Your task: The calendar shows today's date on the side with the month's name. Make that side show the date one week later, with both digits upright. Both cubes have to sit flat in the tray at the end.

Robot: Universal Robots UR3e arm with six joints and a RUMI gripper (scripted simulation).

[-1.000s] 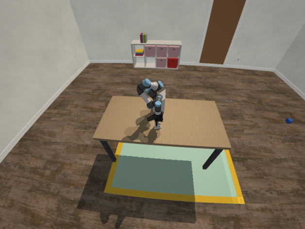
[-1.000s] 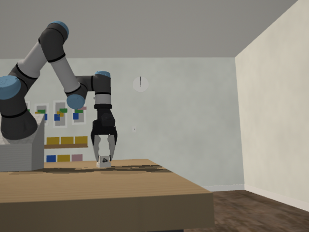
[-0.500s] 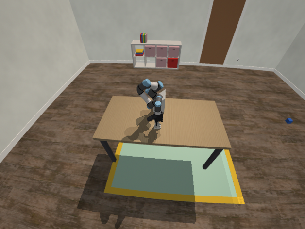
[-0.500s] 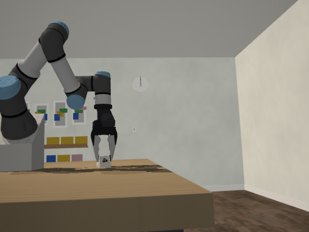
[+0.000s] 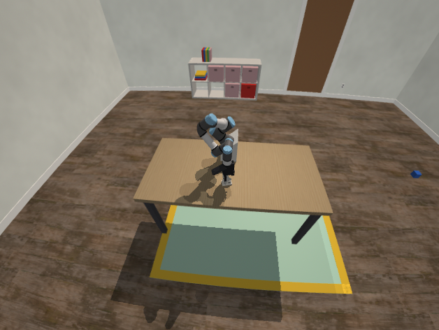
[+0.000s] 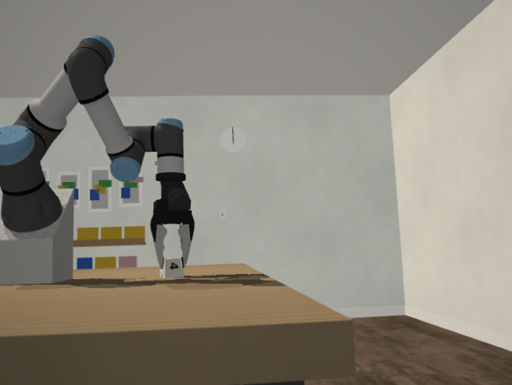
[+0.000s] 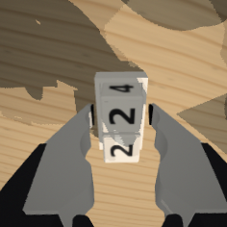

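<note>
In the wrist view two white number cubes lie in line in a small white tray (image 7: 120, 78) on the wooden table. The farther cube (image 7: 120, 115) shows a 2 on top and a 4 on its far side. The nearer cube (image 7: 121, 149) shows a 2 on top. My gripper (image 7: 120, 105) points straight down and is open. Its fingers stand on either side of the farther cube, with narrow gaps. In the exterior view the fingertips (image 6: 173, 263) reach down around the cube face with the 4 (image 6: 174, 266). No month name is in view.
The arm's grey base block (image 6: 37, 248) stands at the table's back, left of the tray in the exterior view. The table (image 5: 234, 177) stands on a green and yellow mat (image 5: 248, 248). A shelf unit (image 5: 225, 77) stands by the far wall.
</note>
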